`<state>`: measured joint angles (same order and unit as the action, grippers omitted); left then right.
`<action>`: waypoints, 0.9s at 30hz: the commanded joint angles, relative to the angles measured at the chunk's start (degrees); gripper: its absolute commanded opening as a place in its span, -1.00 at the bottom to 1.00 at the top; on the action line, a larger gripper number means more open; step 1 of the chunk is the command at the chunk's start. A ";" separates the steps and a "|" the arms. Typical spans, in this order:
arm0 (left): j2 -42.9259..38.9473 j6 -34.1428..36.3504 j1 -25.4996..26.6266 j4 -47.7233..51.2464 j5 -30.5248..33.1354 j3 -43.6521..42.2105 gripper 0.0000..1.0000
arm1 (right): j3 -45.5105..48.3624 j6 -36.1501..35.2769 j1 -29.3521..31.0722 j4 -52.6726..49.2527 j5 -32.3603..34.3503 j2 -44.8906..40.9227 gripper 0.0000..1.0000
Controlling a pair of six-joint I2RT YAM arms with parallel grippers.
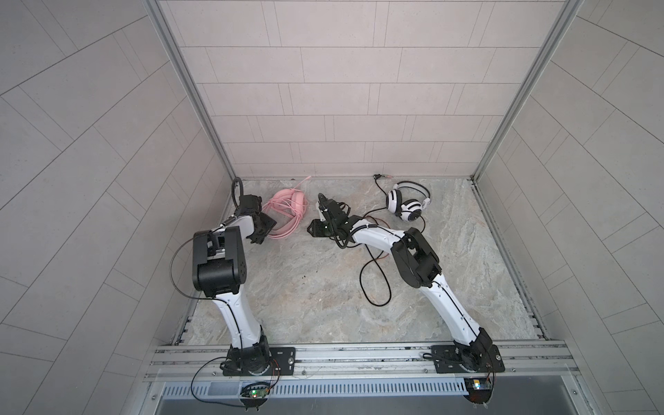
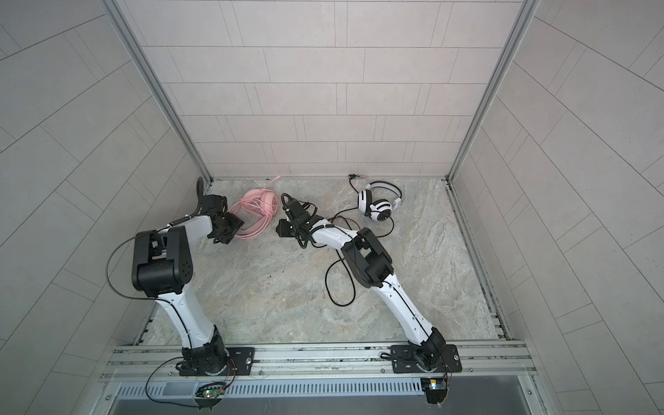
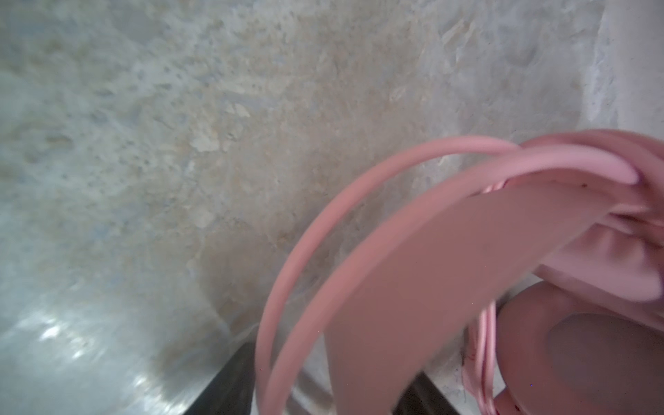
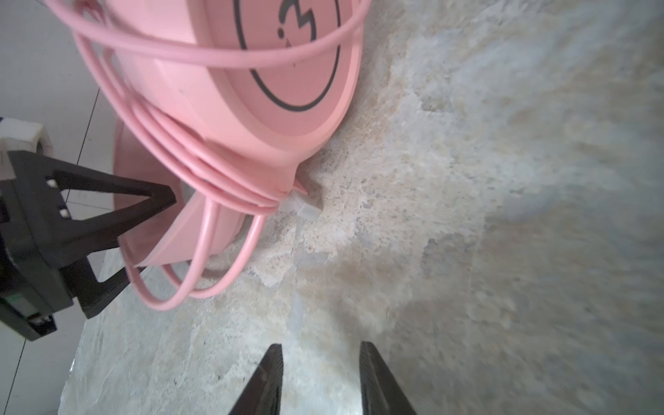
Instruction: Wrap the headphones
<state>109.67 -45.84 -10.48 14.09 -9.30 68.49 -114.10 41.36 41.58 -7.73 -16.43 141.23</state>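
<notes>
**Item 1: pink headset (image 1: 289, 201).** It lies at the back left of the desk (image 1: 323, 309), near the back wall (image 1: 323, 107) and the left wall (image 1: 107, 179). Its pink cable (image 4: 201, 172) is wound in several turns round the earcup (image 4: 251, 90) and headband (image 3: 431, 269). Two slack loops droop onto the desk.

**Item 2: left gripper (image 4: 152, 233).** Its fingers (image 4: 158, 194) are spread wide, one on each side of the headband's end. I see no clamp on it.

**Item 3: right gripper (image 4: 321, 346).** Its fingers are partly parted with nothing between them and bare desk below, just beside the pink headset.

**Item 4: white-and-black striped headset (image 1: 407, 201).** It sits at the back right, unwrapped. Its black cable (image 1: 377, 284) trails forward in a long loop and runs beneath the right forearm (image 1: 377, 235).

**Hazards (my judgement).**
- Drawing the left fingers out could hook a slack pink loop and pull the winding apart. The turns look loose, and I can see nothing fastening them.
- A sweep of the right arm may drag the black cable and haul the striped headset along with it.

**Edges and room.**
- The pink headset is hemmed in by the back wall and the left wall, so I have little margin there.
- I have free desk through the middle and front, up to the rail (image 1: 359, 354).
- There is also free desk on the right, beyond the striped headset.
</notes>
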 commanded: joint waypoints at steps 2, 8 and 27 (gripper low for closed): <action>-5.14 3.69 -0.24 5.92 4.30 -0.60 0.37 | 4.30 -3.26 -0.51 -2.04 1.95 -10.19 -0.20; -13.25 7.66 -0.33 6.05 6.71 -3.15 0.54 | 16.85 -6.43 -4.82 -1.95 2.27 -23.94 -0.19; -33.64 18.11 1.08 -14.79 -5.55 -20.28 0.43 | 24.97 -13.80 -41.54 -20.02 6.47 -32.62 -0.01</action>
<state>77.65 -29.98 -9.82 2.50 -12.80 48.56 -84.88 29.34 0.34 -21.06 -12.27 105.49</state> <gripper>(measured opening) 0.718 0.495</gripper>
